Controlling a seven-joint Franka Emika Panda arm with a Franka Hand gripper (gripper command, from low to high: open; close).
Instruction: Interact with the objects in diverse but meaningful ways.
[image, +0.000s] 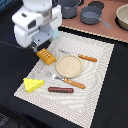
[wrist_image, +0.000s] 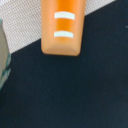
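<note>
Hovering over the placemat's (image: 95, 65) far corner at the exterior view's left, the end effector (image: 41, 44) is seen just above the orange ridged bread-like block (image: 46, 56); the jaws are open. In the wrist view the block (wrist_image: 62, 27) is seen lying partly on the mat, partly on the black table (wrist_image: 65, 90). A tan plate (image: 69, 65) sits mid-mat, a fork (image: 68, 80) and knife (image: 82, 57) with orange handles flank it. The yellow holed cheese wedge (image: 33, 84) and thin brown sausage (image: 60, 90) lie at the mat's near edge. A dark grey long-handled pan (image: 93, 17) rests well apart on the far brown surface.
</note>
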